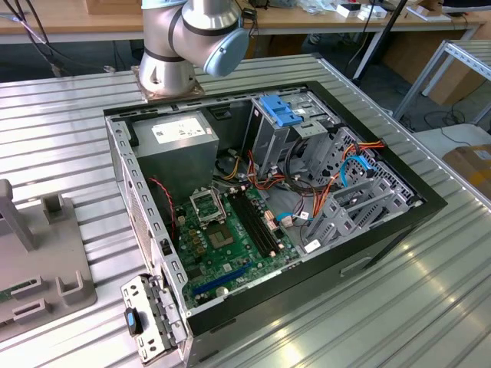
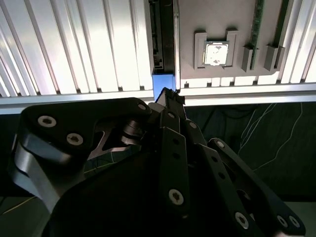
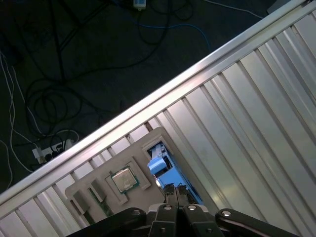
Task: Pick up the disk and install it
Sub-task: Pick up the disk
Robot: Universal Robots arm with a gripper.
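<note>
The disk (image 2: 164, 81) is standing on its edge in a slot of the grey tray (image 2: 197, 19), its blue end facing the gripper (image 2: 171, 95) in the second wrist view. In the first wrist view the disk (image 3: 170, 178) is showing as a bright blue patch at the tray's (image 3: 81, 190) corner, right in front of the gripper (image 3: 175, 189). The gripper is hovering at the disk's blue end, either touching it or just beside it. I cannot tell whether the gripper is spread apart, drawn together or clamped on the disk.

1 processor (image 2: 216, 53) is sitting in a square recess of the tray, near the disk, and is appearing again in the first wrist view (image 3: 124, 180). 1 green memory stick (image 2: 257, 24) is lying in a narrow slot beyond the processor.

The tray is resting on the ribbed metal table (image 2: 74, 44), close to its edge. In the exterior view the tray (image 1: 46, 268) is lying at the exterior view's left, well apart from the open computer case (image 1: 383, 245), which is sitting in the middle of the table (image 1: 69, 130). The arm's base (image 1: 173, 46) is standing behind the case.
</note>
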